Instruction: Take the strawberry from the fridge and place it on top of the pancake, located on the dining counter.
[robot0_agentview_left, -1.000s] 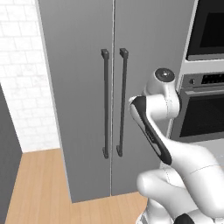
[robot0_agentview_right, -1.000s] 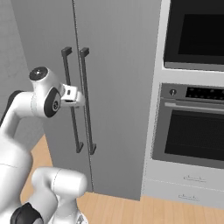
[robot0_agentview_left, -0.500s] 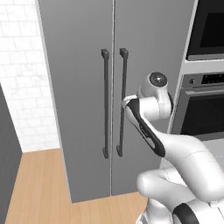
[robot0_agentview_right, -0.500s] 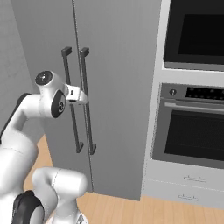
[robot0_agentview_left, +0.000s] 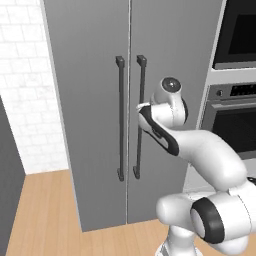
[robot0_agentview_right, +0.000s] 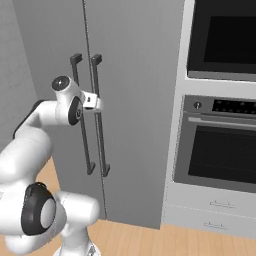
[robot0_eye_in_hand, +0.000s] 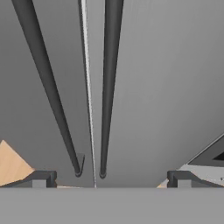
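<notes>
The fridge (robot0_agentview_left: 100, 100) stands with both grey doors closed, its two dark vertical bar handles (robot0_agentview_right: 95, 115) side by side at the centre seam, a black-glass wall oven (robot0_agentview_right: 220, 155) just beside it on the right and light-wood floor (robot0_agentview_left: 40, 210) at its foot. The gripper (robot0_eye_in_hand: 111, 179) is raised to mid-handle height just in front of the right door's handle (robot0_eye_in_hand: 109, 87), fingers (robot0_eye_in_hand: 41, 179) spread fully apart and empty, the seam and both handles lying between the tips in the hand view. The strawberry cannot be located behind the closed doors.
</notes>
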